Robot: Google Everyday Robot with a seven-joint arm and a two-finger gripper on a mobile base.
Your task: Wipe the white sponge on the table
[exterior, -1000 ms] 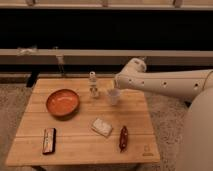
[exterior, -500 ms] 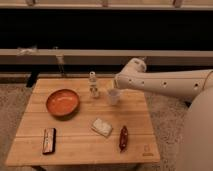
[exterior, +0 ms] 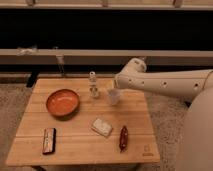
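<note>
White, flat sponge (exterior: 101,127) lies diagonally on table (exterior: 80,147), long axis far-left to near-right; gripper (exterior: 114,89) above cup (exterior: 114,98), jaws spread.

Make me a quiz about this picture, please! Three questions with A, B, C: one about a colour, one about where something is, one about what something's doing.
1. The bowl is: A blue, B orange, C green.
2. The claw is: A by the clear cup, B inside the bowl, C on the floor.
3. The white sponge is: A in the claw, B inside the cup, C lying flat on the table.

Answers: 1 B, it looks plainly orange. 2 A, the arm ends right at the cup. 3 C, it lies alone, away from the claw.
</note>
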